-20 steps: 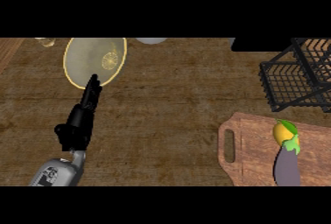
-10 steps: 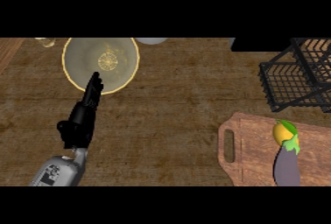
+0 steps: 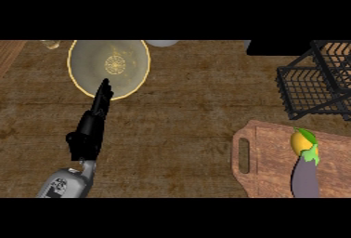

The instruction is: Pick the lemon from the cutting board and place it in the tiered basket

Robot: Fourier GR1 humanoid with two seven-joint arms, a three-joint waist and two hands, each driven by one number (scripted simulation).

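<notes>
A yellow lemon [image 3: 302,142] lies on the wooden cutting board [image 3: 267,158] at the lower right, touching the green top of a purple eggplant [image 3: 305,176]. The black wire tiered basket [image 3: 319,79] stands at the upper right, behind the board. My left hand [image 3: 93,125] is at the left, far from the lemon, fingers straight and pointing up, their tips over the rim of a plate. It holds nothing. My right hand does not show.
A yellow-rimmed glass plate [image 3: 109,65] sits at the upper left. A pale dish [image 3: 162,42] and a small glass [image 3: 49,44] peek in at the top edge. Bare wooden counter [image 3: 185,116] lies between hand and board.
The view has barely changed, so the plate and basket sit in nearly the same places. My left hand stays open in about the same place.
</notes>
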